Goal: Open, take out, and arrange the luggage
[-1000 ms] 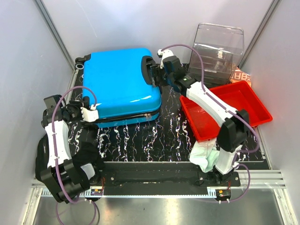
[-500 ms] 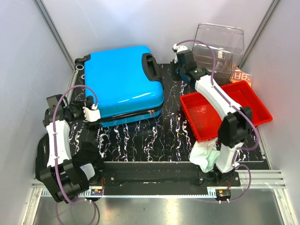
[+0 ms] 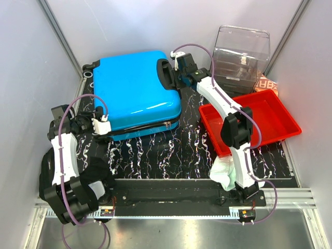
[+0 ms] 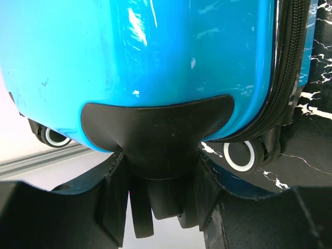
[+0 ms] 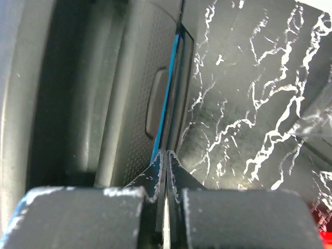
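The luggage (image 3: pixel 136 88) is a bright blue hard-shell suitcase lying flat at the back left. Its black handle (image 3: pixel 166 75) faces right. My left gripper (image 3: pixel 101 124) is at the suitcase's near-left end. In the left wrist view its fingers (image 4: pixel 116 192) clamp either side of a black moulded foot (image 4: pixel 155 135) between two black-and-white wheels (image 4: pixel 239 154). My right gripper (image 3: pixel 178 78) is beside the handle. Seen from the right wrist, the right gripper (image 5: pixel 166 155) has its tips pressed together on nothing, pointing along the blue edge (image 5: pixel 170 104) by the dark handle recess.
A red tray (image 3: pixel 282 116) sits right of the suitcase under the right arm. A clear plastic box (image 3: pixel 243 54) stands at the back right with an orange packet (image 3: pixel 267 83) beside it. A white cloth (image 3: pixel 225 171) lies by the right arm's base. Walls close in on both sides.
My right gripper went from the handle, still open, away towards the clear box, then came back beside the handle and is now shut. The left gripper has held its grip.
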`<state>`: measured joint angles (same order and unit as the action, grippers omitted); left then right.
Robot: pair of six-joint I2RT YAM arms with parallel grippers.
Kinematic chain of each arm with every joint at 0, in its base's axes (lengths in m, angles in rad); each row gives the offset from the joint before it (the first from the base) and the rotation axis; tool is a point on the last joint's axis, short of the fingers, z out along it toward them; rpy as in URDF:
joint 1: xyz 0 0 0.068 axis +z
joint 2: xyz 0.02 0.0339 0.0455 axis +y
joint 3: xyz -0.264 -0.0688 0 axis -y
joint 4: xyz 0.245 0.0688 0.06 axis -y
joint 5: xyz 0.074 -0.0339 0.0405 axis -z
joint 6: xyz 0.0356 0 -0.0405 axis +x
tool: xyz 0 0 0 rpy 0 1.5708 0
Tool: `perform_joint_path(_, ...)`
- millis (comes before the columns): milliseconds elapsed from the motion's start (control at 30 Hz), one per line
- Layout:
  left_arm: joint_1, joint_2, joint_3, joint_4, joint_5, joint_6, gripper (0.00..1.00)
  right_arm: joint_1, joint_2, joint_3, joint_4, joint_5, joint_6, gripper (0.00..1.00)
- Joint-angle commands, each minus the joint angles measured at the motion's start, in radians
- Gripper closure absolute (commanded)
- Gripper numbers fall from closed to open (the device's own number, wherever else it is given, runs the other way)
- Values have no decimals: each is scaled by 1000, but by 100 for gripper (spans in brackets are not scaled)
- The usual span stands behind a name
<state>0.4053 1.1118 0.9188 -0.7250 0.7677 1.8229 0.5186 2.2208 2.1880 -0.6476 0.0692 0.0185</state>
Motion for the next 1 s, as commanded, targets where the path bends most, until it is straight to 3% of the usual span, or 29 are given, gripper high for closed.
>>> perform_joint_path(0, -25, -12, -21, -116, 114, -31, 100, 55, -107, -40, 32, 30, 1, 100)
perform_joint_path(133, -25, -12, -26, -116, 117, -27, 100, 26, -249, -209, 78, 70, 18, 100)
perform_joint_path(233, -25, -10, -23, -116, 119, -33, 100, -8, -364, -365, 94, 93, 49, 90)
perform_joint_path(333, -25, -12, -23, -116, 119, -33, 100, -15, -502, -570, 155, 126, 66, 73)
perform_joint_path(367, -26, -13, -23, -117, 114, -31, 100, -12, -535, -615, 166, 138, 76, 60)
perform_joint_path(500, -25, -9, -24, -117, 110, -33, 100, 30, -656, -770, 158, 225, 73, 46)
perform_joint_path(567, -25, -9, -26, -116, 111, -33, 100, 52, -746, -890, 195, 158, 101, 44)
perform_joint_path(700, -25, -13, -29, -116, 123, -31, 100, 145, -906, -1150, 441, -11, 107, 37)
perform_joint_path(767, -25, -12, -24, -116, 130, -31, 100, 162, -928, -1211, 518, -48, 161, 36)
perform_joint_path(867, -25, -12, -17, -116, 139, -42, 100, 161, -925, -1313, 763, -167, 234, 36)
perform_joint_path(967, -25, -17, -15, -117, 143, -51, 100, 162, -876, -1349, 856, -180, 284, 41)
